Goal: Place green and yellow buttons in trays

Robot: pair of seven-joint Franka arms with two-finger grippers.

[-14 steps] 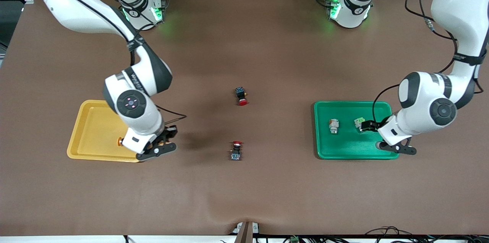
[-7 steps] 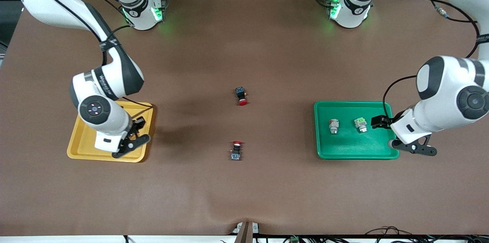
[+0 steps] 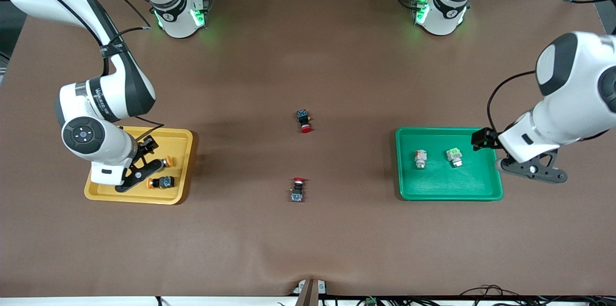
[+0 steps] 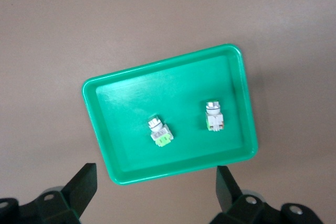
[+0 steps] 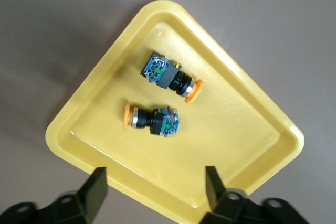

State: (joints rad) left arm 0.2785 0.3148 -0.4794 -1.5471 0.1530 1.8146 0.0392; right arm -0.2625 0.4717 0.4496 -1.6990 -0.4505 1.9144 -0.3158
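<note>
Buttons look sorted: two yellow buttons (image 3: 161, 182) toward my yellow tray's (image 3: 108, 195) table-centre end, two green buttons (image 3: 453, 157) mid green tray (image 3: 450, 195). Right gripper (image 3: 139, 171) and left gripper (image 3: 522, 161), both released, risk clipping rims if I retract low.

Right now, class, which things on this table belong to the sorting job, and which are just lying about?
Part of the job:
- yellow tray, holding two yellow-capped buttons
- green tray, holding two green buttons

Lying about:
- two red-capped switches on the bare table, mid-table
</note>
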